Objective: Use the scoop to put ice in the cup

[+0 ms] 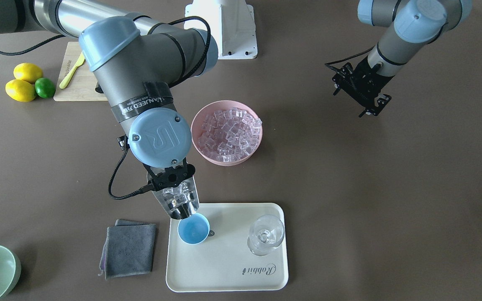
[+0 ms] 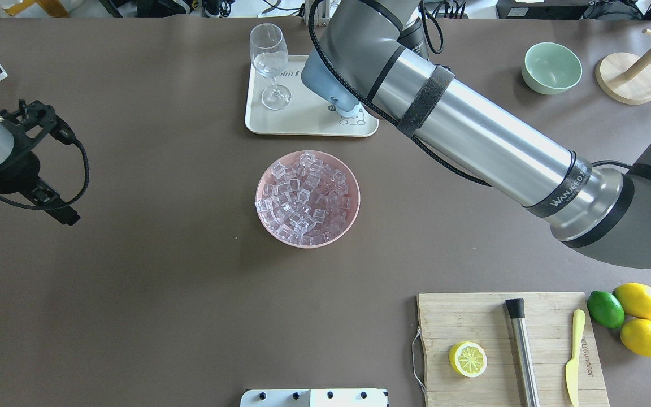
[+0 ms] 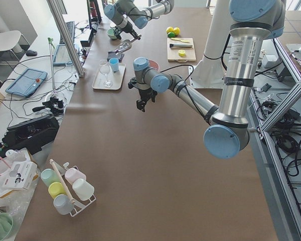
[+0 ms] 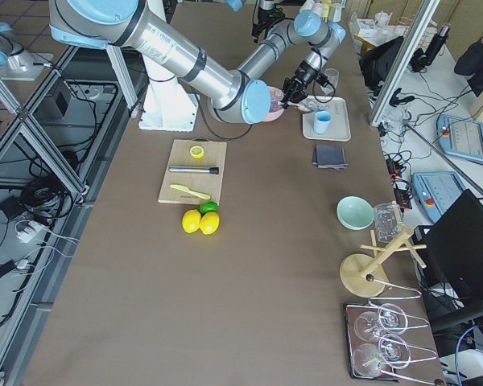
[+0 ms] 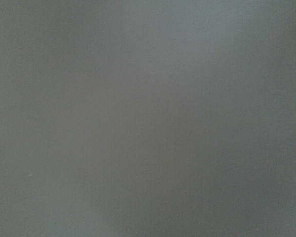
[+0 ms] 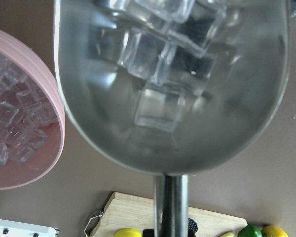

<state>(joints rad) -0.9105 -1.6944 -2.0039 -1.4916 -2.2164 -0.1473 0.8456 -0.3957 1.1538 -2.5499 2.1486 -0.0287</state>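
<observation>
**Right hand** point(image 1: 170, 177): pinched on the handle of the scoop point(image 1: 179, 200). The trough tilts down, its lip just over the rim of the cup point(image 1: 193, 229).

**Ice** point(image 6: 155, 106): several cubes lie in my trough; many more are heaped in the pink bowl point(image 1: 224, 163).

**Cup:** on the tray point(image 1: 228, 267); the inside looks bare blue.

**Progress, as I judge it:** scooping done, pouring left.

**Left hand** point(image 1: 362, 90): hangs well apart from the work; its fingers are spread wide.

**Hidden:** in the overhead view my arm covers the cup and scoop. The left wrist camera gives only grey blur.
</observation>
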